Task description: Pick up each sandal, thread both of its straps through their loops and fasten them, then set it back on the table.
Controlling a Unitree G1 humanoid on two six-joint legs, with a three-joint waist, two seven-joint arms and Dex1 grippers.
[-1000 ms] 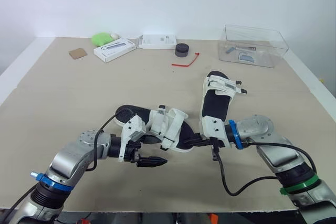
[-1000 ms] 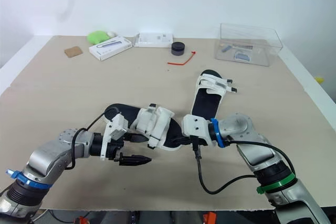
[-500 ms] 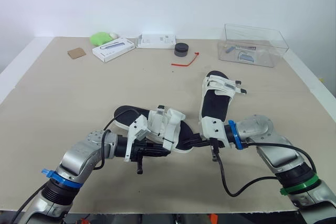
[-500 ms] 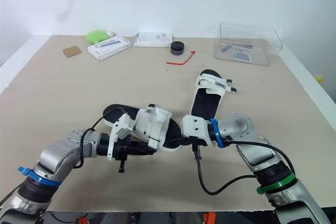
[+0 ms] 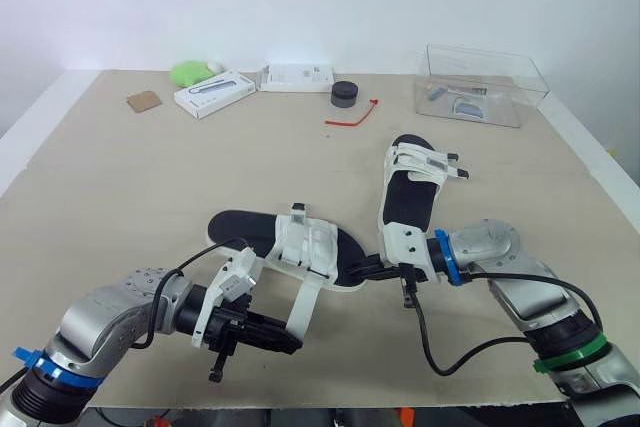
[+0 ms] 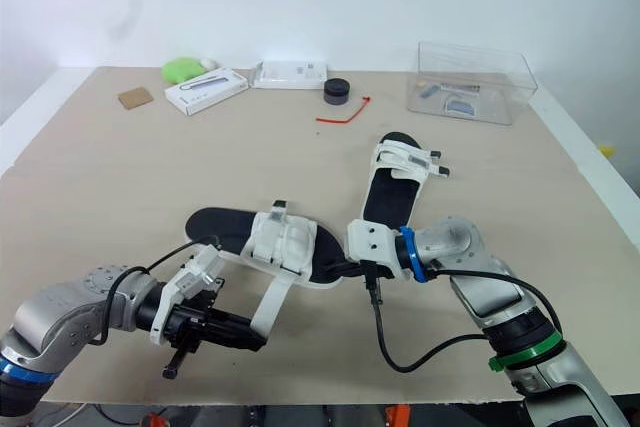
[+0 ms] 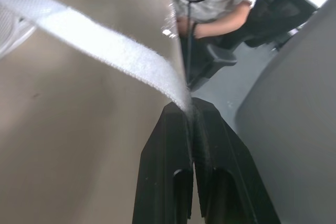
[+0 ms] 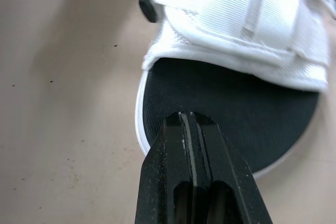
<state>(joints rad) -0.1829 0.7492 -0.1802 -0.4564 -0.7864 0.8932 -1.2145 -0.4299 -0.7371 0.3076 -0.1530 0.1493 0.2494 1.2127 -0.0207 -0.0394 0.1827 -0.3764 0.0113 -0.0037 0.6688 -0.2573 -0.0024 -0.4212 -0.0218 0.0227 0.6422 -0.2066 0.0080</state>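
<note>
**Strap pinched, sole pressed**

Left wrist view: left end effector point(image 7: 190, 109) pinches the white strap point(image 7: 105, 45) by its end. Right wrist view: right end effector point(image 8: 188, 119) presses its shut fingers on the end of the sandal's insole. Head view: second sandal point(image 5: 410, 192) lies just beyond it.

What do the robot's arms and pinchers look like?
Both arms are shiny silver-grey and rounded. The left arm wears one blue ring. The right arm has a blue ring by its wrist and a green ring farther along. Each wrist carries a white block with a black cable looping beside it. The left gripper and right gripper each have two slim black fingers.
</note>
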